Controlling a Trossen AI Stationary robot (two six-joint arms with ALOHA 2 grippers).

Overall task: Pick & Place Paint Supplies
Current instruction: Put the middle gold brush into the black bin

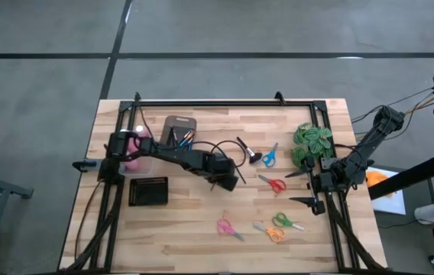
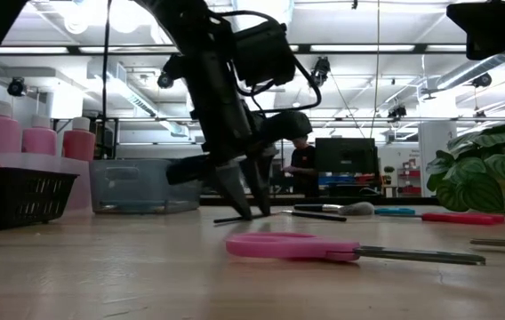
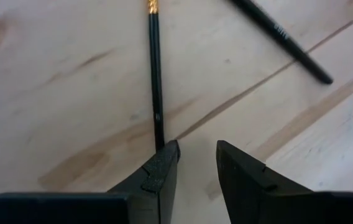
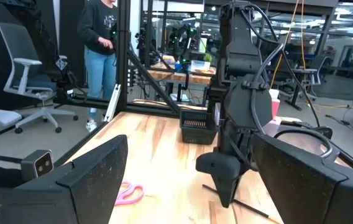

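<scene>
Paintbrush [image 3: 156,81] beside left claw [image 3: 196,163]; pink scissors [image 2: 324,248] nearby.

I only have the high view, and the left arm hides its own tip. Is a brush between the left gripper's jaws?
Observer: No. In the left wrist view the left gripper has nothing between its parted jaws. A thin black brush lies just outside one finger.
Operator: Are the tips down at the table?
Observer: In the low view they reach the tabletop, or very nearly.
</scene>
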